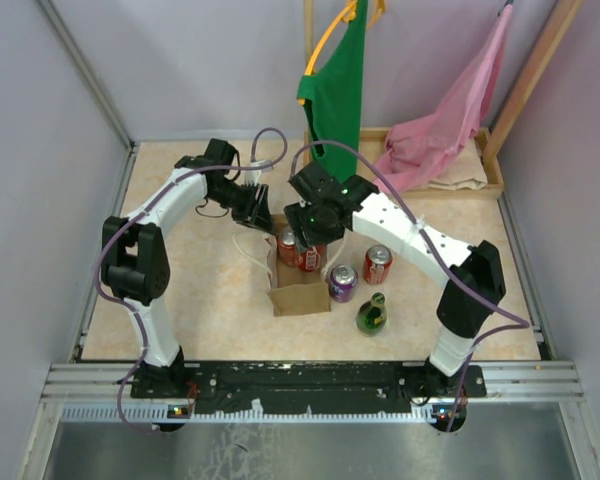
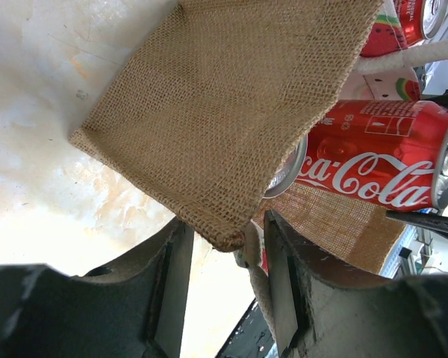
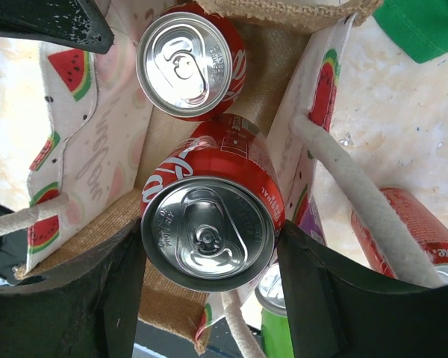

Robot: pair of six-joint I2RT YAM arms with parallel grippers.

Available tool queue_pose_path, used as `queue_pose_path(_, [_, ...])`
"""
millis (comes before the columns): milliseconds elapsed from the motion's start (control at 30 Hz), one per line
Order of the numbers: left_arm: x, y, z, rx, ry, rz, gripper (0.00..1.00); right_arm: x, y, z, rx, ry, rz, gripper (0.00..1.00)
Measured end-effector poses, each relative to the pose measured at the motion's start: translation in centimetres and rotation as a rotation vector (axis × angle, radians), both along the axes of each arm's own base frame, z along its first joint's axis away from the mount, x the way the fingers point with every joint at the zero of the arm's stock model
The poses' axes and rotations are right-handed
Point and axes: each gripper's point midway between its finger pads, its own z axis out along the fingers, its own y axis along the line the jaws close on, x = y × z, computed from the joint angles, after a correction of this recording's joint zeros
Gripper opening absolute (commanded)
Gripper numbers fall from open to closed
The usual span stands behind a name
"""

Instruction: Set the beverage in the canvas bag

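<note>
The canvas bag (image 1: 300,298) stands open mid-table, with a watermelon-print lining (image 3: 82,171), brown burlap side (image 2: 224,104) and white rope handles (image 3: 358,201). My right gripper (image 1: 313,238) is shut on a red Coca-Cola can (image 3: 207,231) and holds it in the bag's mouth; the can also shows in the left wrist view (image 2: 373,168). Another red can (image 3: 185,63) stands inside the bag. My left gripper (image 2: 224,246) is at the bag's far-left rim (image 1: 258,208). Its jaws are apart, with the bag's corner and a handle lying between them, unpinched.
A purple can (image 1: 342,283), a red can (image 1: 378,264) and a green bottle (image 1: 371,315) stand right of the bag. A green cloth (image 1: 335,95) and a pink cloth (image 1: 440,130) hang over a wooden tray (image 1: 480,180) at the back.
</note>
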Motion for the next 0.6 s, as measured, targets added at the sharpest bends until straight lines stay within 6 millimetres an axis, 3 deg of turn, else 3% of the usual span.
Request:
queue_pose_path(367, [-0.2, -0.1, 0.0, 0.001, 0.002, -0.003, 0.48, 0.1, 0.0, -3.4, -0.053, 0.037, 0.018, 0.0])
queue_pose_path(600, [-0.2, -0.1, 0.0, 0.001, 0.002, -0.004, 0.48, 0.3, 0.1, -3.6, -0.051, 0.027, 0.028, 0.0])
